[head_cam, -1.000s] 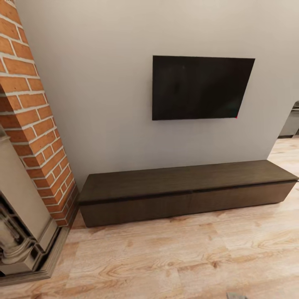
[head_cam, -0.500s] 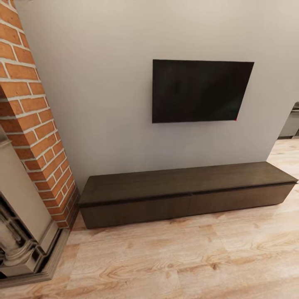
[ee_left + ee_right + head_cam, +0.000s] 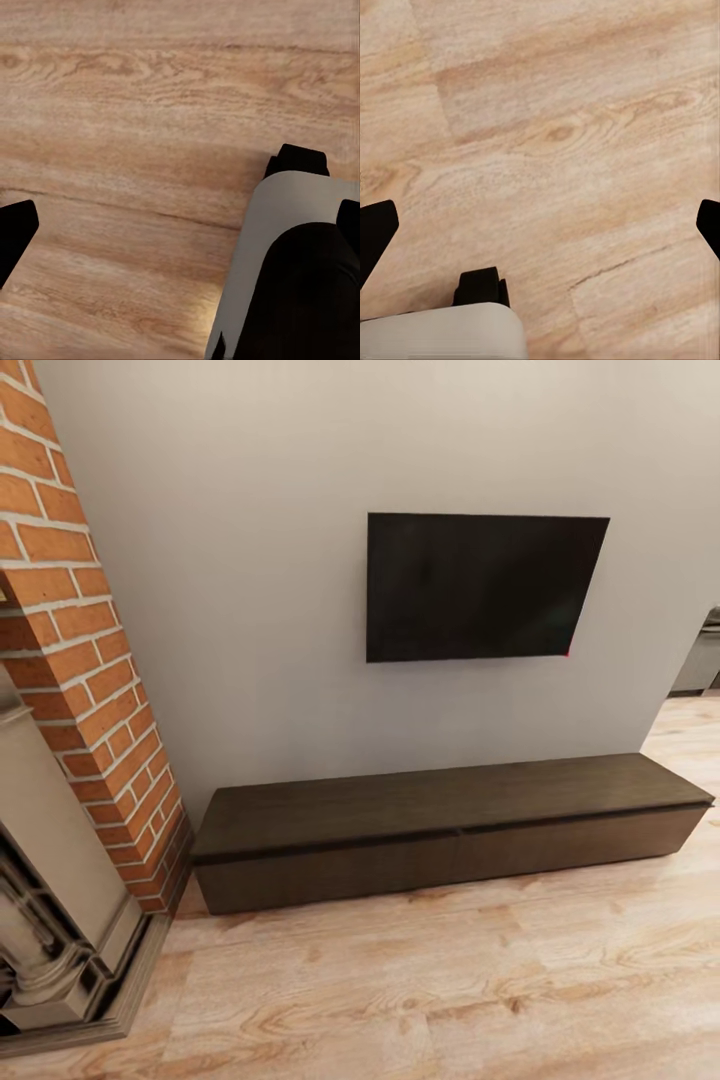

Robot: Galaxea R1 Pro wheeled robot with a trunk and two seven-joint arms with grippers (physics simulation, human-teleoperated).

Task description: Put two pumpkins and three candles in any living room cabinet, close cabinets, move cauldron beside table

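Beside the cabinet (image 3: 440, 830), half-cropped fireplace (image 3: 50, 920)

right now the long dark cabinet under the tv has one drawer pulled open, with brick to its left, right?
Not quite: the cabinet under the TV has every drawer front shut and flush, as the head view shows. The brick does stand to its left.

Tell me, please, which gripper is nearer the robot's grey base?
Left, probably: the left gripper hangs close beside the grey base, which looms large; the right gripper sees it smaller, farther off.
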